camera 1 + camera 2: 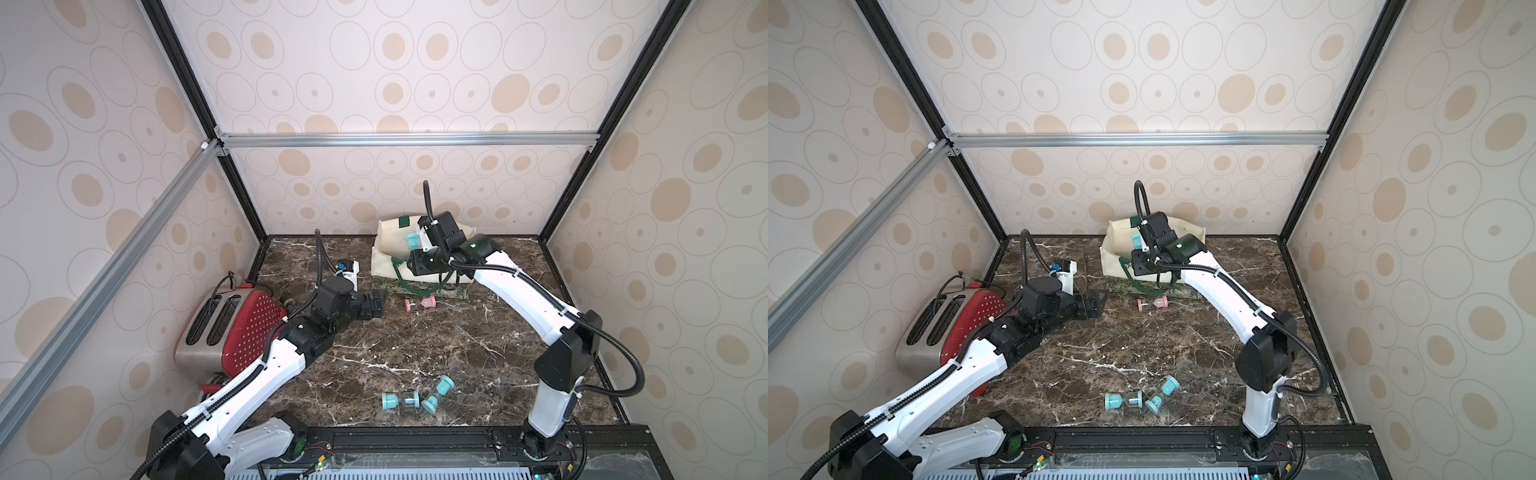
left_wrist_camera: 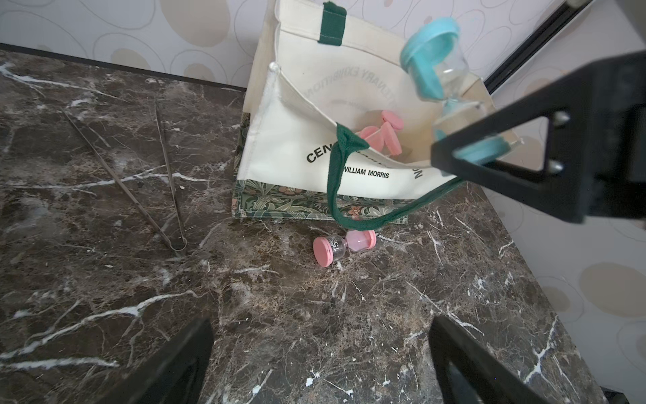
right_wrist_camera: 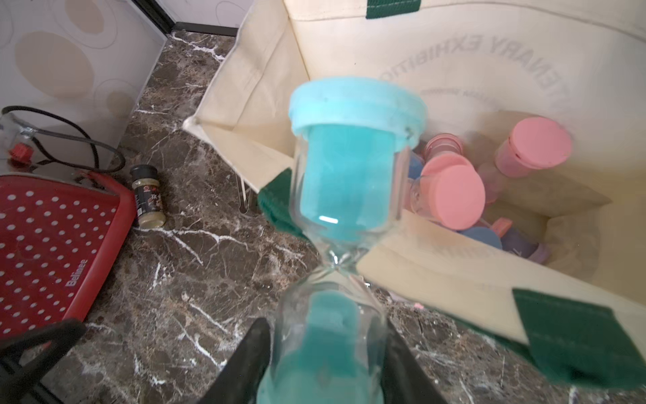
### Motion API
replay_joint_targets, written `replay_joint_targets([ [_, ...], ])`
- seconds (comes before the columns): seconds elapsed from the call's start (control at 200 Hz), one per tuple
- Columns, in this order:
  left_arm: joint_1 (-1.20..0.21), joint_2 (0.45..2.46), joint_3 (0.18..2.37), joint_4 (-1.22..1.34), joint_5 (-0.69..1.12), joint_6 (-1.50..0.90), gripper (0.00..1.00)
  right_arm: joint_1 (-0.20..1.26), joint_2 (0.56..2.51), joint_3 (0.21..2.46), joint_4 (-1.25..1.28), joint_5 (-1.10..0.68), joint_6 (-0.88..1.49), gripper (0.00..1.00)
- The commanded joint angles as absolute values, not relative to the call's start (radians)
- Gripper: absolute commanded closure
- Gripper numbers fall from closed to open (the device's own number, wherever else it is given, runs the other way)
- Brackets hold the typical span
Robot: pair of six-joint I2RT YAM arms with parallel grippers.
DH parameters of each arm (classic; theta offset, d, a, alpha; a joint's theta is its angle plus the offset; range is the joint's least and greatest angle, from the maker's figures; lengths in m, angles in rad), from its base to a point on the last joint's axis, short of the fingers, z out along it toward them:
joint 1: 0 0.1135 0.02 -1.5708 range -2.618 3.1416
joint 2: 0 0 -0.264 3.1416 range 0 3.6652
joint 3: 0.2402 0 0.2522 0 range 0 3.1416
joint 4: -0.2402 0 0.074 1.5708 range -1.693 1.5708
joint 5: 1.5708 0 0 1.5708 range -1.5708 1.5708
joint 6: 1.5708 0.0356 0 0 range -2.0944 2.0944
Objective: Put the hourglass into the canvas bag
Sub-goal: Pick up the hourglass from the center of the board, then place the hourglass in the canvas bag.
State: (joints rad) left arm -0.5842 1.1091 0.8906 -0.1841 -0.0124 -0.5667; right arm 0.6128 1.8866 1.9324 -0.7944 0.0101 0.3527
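Pinching one bulb of the teal hourglass [image 3: 349, 175], the right claw [image 3: 325, 353] holds it over the open mouth of the canvas bag [image 3: 265, 70], long axis running crosswise to the claw's fingers, free cap clear of them. Bag print reads "WILLIAM MORRIS". The left claw [image 2: 321, 360] is spread, empty. The toaster [image 3: 52, 245] beside the left arm reads "Belinee".

Bright, soft, even light all round
Both top views are crisp, with shadows faint on the dark counter [image 1: 457, 353]. Wrist views stretch toward their edges, and in the right wrist view the teal hourglass [image 3: 349, 182] is so close it's smeary, one small glare fleck on its glass.
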Motion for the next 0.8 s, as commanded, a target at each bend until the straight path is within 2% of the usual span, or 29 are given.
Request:
replay_joint_targets([
  [0.0,-0.580,1.125,0.942,-0.136,-0.006,-0.555,0.03,0.571,1.976,2.040,-0.839,0.007,0.310,0.82],
  [0.29,-0.580,1.164,0.942,-0.110,-0.046,-0.560,0.03,0.519,2.204,2.261,-0.900,0.007,0.276,0.81],
  [0.495,-0.580,1.179,0.938,-0.105,-0.059,-0.564,0.03,0.505,2.284,2.292,-0.923,0.029,0.260,0.77],
  [0.555,-0.579,1.181,0.935,-0.104,-0.064,-0.565,0.03,0.502,2.293,2.292,-0.924,0.053,0.252,0.74],
  [0.73,-0.579,1.182,0.933,-0.104,-0.075,-0.566,0.02,0.499,2.288,2.287,-0.932,0.077,0.234,0.56],
  [0.795,-0.580,1.180,0.934,-0.105,-0.077,-0.569,0.03,0.499,2.276,2.283,-0.936,0.085,0.230,0.52],
])
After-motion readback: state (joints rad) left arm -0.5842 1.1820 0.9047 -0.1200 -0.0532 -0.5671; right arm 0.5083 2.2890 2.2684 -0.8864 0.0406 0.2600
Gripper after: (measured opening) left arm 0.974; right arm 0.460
